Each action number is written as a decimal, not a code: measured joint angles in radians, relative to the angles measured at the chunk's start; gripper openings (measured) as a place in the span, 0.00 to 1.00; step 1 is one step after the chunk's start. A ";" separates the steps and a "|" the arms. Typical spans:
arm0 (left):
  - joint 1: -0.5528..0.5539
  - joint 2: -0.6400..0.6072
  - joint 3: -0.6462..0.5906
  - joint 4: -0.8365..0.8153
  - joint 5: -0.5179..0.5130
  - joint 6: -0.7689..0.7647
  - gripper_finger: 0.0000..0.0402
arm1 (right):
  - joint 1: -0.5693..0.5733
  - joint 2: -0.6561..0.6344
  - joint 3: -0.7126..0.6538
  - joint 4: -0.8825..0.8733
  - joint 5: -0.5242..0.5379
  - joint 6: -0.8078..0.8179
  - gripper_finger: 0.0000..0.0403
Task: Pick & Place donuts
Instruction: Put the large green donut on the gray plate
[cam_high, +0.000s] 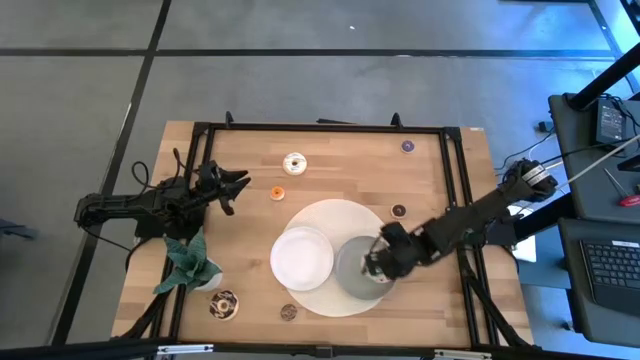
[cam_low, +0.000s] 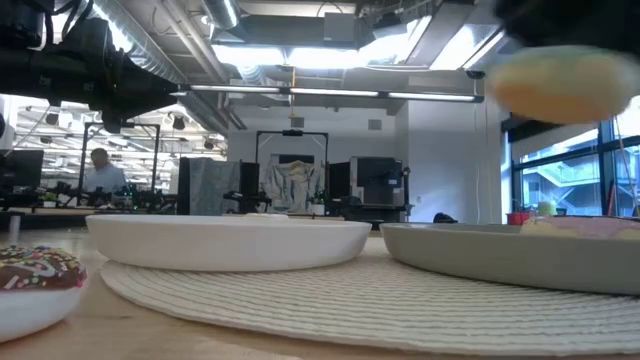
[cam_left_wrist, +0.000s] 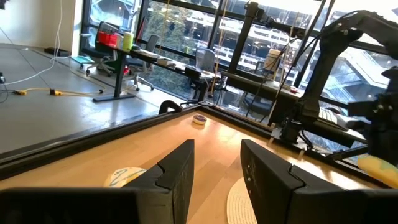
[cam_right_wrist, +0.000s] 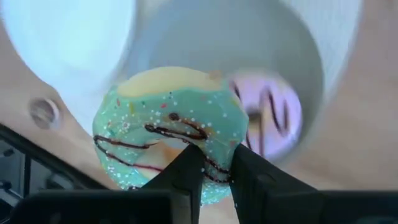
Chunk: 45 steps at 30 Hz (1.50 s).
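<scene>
My right gripper (cam_high: 372, 262) is shut on a green-iced donut (cam_right_wrist: 168, 134) and hangs over the grey plate (cam_high: 350, 282). A pink donut (cam_right_wrist: 267, 115) lies in that plate. In the low view the green donut (cam_low: 560, 85) floats well above the plate's rim (cam_low: 480, 255). My left gripper (cam_high: 240, 185) waits open and level at the table's left side, holding nothing. A white-iced donut (cam_high: 295, 163) and a sprinkled chocolate donut (cam_high: 223, 305) lie on the wood, as do some minis: orange (cam_high: 277, 193), purple (cam_high: 407, 146) and brown (cam_high: 398, 211). My right gripper pinches one side of the green donut's ring (cam_right_wrist: 208, 163) between its two fingers (cam_right_wrist: 186, 171). One finger stands near the hole and the other at the outer edge. The fingers come steeply from above. The donut is lifted clear of the grey plate, icing toward the wrist.
A white plate (cam_high: 302, 258) sits beside the grey one on a round woven mat (cam_high: 340, 215). A green leafy plant (cam_high: 188, 262) stands at the near left, and another brown mini (cam_high: 288, 313) lies near the front edge. A black frame (cam_high: 320, 128) borders the table.
</scene>
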 joint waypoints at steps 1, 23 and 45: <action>0.000 0.000 0.000 0.000 0.000 0.000 0.32 | -0.026 0.006 0.001 0.015 0.006 -0.043 0.18; 0.000 0.000 0.000 0.000 0.009 0.000 0.32 | -0.153 0.287 0.000 0.235 -0.180 -0.305 0.18; 0.000 0.000 0.000 0.000 0.009 0.000 0.32 | -0.166 0.293 0.000 0.305 -0.179 -0.308 0.20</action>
